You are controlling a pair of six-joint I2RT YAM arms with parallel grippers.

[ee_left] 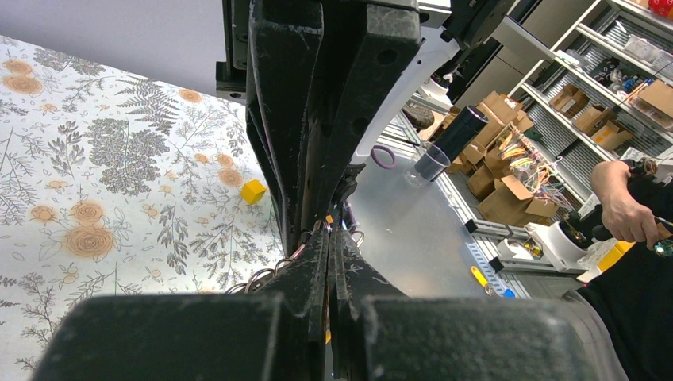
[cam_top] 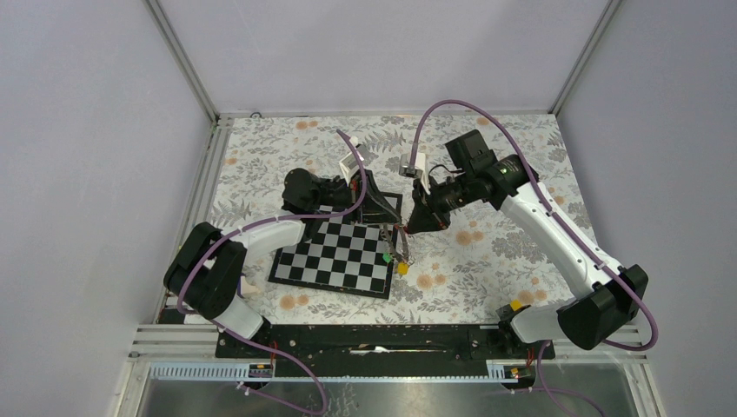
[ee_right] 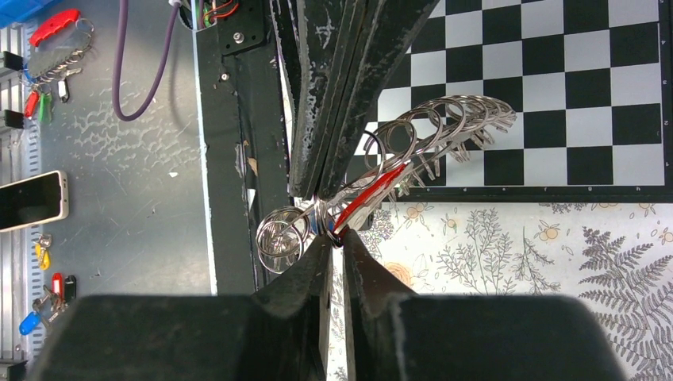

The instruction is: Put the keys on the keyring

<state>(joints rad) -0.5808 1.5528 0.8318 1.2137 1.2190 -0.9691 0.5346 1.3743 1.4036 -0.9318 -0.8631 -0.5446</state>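
- Keyring [ee_right: 279, 236] hung centre-left in the right wrist view, a wire coil just below the left pincer [ee_right: 316, 189], whose fingers were pressed together on it
- Right pincer [ee_right: 337, 238] sat at the bottom edge, narrowed to a sliver on the lower end of the red-tagged key [ee_right: 371, 193]
- That key's long axis ran up and right, away from the ring, which lay immediately left of the right pincer's tips
- Other keys [ee_right: 444, 119] fanned over the chessboard [ee_right: 555, 79], upper right
- Ring's split was hidden behind both pincers; the top view was too small to help
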